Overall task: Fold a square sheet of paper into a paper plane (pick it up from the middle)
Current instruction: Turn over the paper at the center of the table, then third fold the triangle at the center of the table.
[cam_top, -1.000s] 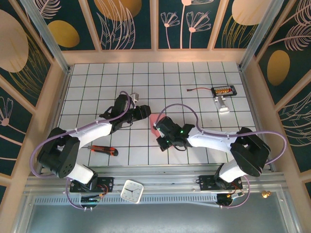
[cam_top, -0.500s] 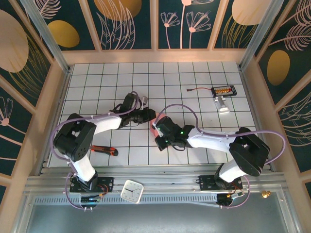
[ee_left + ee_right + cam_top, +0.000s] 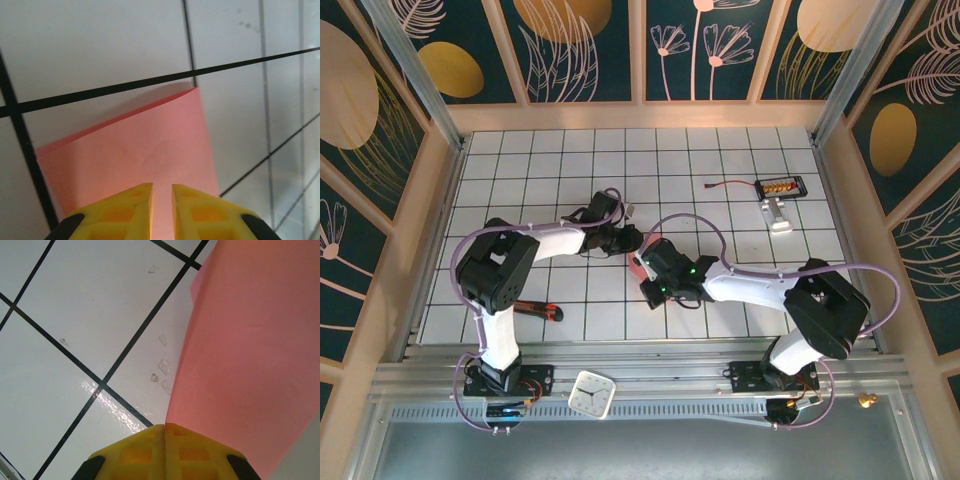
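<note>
The white tiled tabletop (image 3: 520,160) took up most of the room, and both arms reached in low over its middle. The left arm (image 3: 552,240) came in from one side and the right arm (image 3: 750,288) from the other, so they almost met.

Between them was the square sheet of paper (image 3: 637,261), salmon pink. From above only a sliver of it showed where the two arms came together. In the left wrist view it lay doubled over on the tiles, with a crisp fold line running up to one corner. In the right wrist view it rose clear of the tabletop in a soft curve.

The right tool (image 3: 165,427) was pinched shut on the sheet's edge, and the paper fanned out from its yellow fingers (image 3: 135,445). The left tool (image 3: 162,189) stood narrow, with just a slit between its tips and pink showing through the slit. I could not tell whether it had actually nipped the paper or was only poised over it.

To my eye the sheet would handle as almost weightless and quite limp. It would sag from any single grip, skate on those glossy tiles and take a crease wherever it was pressed. It would probably tear or crumple if the two tools pulled against each other. The sensible hold looked to be a light pinch near the middle of the folded edge. The loose corners would only flop.
</note>
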Action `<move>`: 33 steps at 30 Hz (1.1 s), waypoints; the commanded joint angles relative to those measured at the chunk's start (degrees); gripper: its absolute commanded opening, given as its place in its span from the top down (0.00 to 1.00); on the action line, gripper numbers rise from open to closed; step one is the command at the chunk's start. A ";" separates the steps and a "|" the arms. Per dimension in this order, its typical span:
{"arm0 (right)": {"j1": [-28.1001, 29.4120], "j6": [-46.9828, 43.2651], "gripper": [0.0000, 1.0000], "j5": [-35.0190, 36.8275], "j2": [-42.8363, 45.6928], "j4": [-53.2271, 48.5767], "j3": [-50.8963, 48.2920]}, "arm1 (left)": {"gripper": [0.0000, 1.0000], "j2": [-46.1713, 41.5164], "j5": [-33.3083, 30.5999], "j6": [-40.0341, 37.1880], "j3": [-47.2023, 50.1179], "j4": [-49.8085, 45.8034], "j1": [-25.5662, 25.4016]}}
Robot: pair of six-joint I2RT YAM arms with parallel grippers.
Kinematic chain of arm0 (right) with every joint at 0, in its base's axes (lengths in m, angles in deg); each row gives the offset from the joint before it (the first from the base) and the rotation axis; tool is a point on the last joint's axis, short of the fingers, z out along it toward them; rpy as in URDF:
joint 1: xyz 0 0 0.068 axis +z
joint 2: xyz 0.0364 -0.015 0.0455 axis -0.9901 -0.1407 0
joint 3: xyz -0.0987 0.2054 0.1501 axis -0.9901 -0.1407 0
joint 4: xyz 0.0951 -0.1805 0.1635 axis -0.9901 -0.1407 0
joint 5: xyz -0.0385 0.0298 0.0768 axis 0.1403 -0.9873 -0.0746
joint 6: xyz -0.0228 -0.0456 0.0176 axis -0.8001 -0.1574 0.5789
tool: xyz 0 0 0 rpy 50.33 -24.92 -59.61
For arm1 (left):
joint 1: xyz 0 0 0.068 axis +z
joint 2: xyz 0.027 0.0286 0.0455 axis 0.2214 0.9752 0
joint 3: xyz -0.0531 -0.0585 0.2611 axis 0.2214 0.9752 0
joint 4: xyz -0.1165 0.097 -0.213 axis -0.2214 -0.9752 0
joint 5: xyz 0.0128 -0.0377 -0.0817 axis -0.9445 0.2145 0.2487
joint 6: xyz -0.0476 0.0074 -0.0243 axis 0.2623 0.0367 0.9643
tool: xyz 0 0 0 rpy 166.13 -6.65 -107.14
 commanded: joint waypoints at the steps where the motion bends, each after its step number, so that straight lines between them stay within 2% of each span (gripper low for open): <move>1: -0.83 -1.39 0.97 -1.66 -1.15 1.81 1.59 | 0.83 1.38 -0.94 -3.70 -1.98 -4.20 -0.32; 16: -5.96 -3.49 0.94 -8.69 -4.12 4.53 2.85 | 0.87 5.36 0.03 -8.52 -3.81 -6.53 -0.29; 26: -11.00 -1.87 0.90 -20.93 -3.06 9.31 0.35 | 0.87 5.63 -0.23 -8.60 -3.59 -6.62 -0.33; 33: -12.71 -1.12 0.89 -25.32 -3.14 10.88 -1.10 | 0.87 5.47 -0.49 -8.87 -3.73 -6.88 -0.28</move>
